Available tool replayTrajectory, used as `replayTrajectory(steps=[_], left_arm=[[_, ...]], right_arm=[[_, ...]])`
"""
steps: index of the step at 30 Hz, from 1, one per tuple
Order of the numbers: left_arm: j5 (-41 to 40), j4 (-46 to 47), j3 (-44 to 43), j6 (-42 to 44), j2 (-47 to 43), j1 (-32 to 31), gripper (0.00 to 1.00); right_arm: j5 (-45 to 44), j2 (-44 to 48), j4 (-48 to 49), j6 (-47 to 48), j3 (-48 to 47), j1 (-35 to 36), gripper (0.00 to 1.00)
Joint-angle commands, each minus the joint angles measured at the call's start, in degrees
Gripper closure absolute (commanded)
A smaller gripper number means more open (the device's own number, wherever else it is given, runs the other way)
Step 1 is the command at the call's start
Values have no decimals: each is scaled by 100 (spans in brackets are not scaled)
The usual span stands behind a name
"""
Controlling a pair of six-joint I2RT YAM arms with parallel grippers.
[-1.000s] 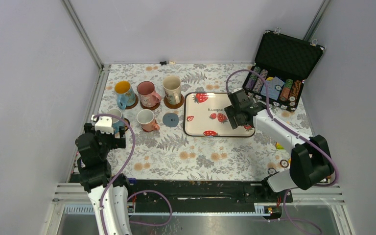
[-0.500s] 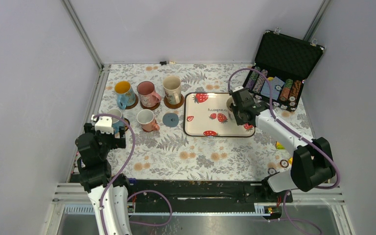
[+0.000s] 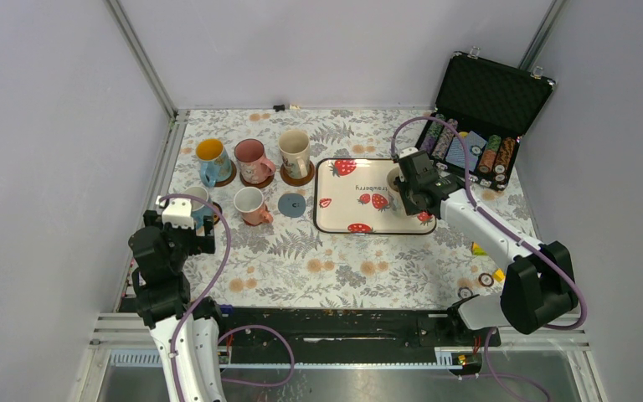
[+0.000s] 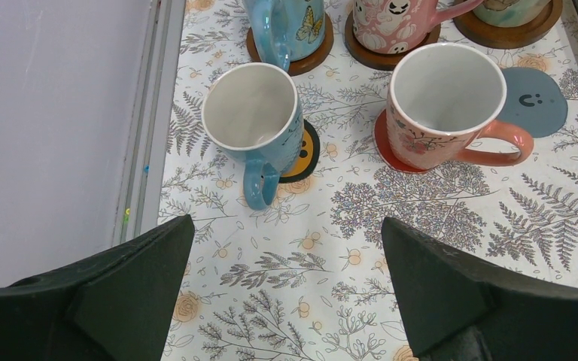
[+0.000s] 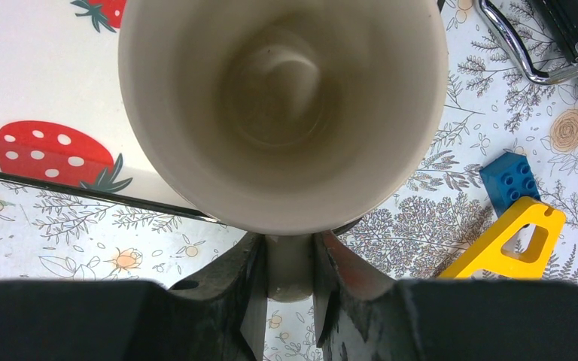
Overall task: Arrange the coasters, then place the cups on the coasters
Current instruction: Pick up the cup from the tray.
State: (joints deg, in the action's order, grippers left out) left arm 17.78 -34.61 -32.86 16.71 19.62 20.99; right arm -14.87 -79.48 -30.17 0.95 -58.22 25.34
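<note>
My right gripper [image 5: 290, 280] is shut on the handle of a cream cup [image 5: 282, 113], which sits at the right end of the strawberry tray [image 3: 335, 209]. In the top view that cup [image 3: 395, 177] shows just left of the right gripper [image 3: 412, 191]. A grey-blue coaster [image 3: 291, 204] lies bare on the cloth. Three cups stand on dark brown coasters at the back: blue [image 3: 210, 159], pink [image 3: 251, 159], cream [image 3: 295, 153]. The white-and-blue cup [image 4: 252, 120] rests on a black-and-orange coaster [image 4: 306, 154]. The pink-handled cup [image 4: 444, 105] rests on a red coaster [image 4: 391, 147]. My left gripper [image 4: 286, 286] hangs open in front of them.
An open black case of poker chips [image 3: 486, 92] stands at the back right. A blue brick [image 5: 508, 180] and a yellow piece [image 5: 523, 241] lie on the cloth right of the tray. Small rings [image 3: 486, 279] lie near the right arm's base.
The right gripper has closed on the cream cup's handle, and the cup's rim now shows beside it. The left arm has not moved.
</note>
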Motion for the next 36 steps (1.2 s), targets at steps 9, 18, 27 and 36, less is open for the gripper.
replayTrajectory(steps=[9, 18, 27, 36], left_arm=[[-51, 271, 17, 34, 99, 36, 1], [-82, 279, 26, 26, 87, 53, 1], [-91, 279, 17, 17, 118, 52, 1], [-67, 302, 19, 16, 161, 58, 1]], right_arm=[[-14, 245, 279, 131, -56, -100, 100], [261, 414, 188, -21, -49, -280, 100], [371, 486, 193, -49, -60, -328, 100], [546, 556, 194, -60, -58, -337, 100]])
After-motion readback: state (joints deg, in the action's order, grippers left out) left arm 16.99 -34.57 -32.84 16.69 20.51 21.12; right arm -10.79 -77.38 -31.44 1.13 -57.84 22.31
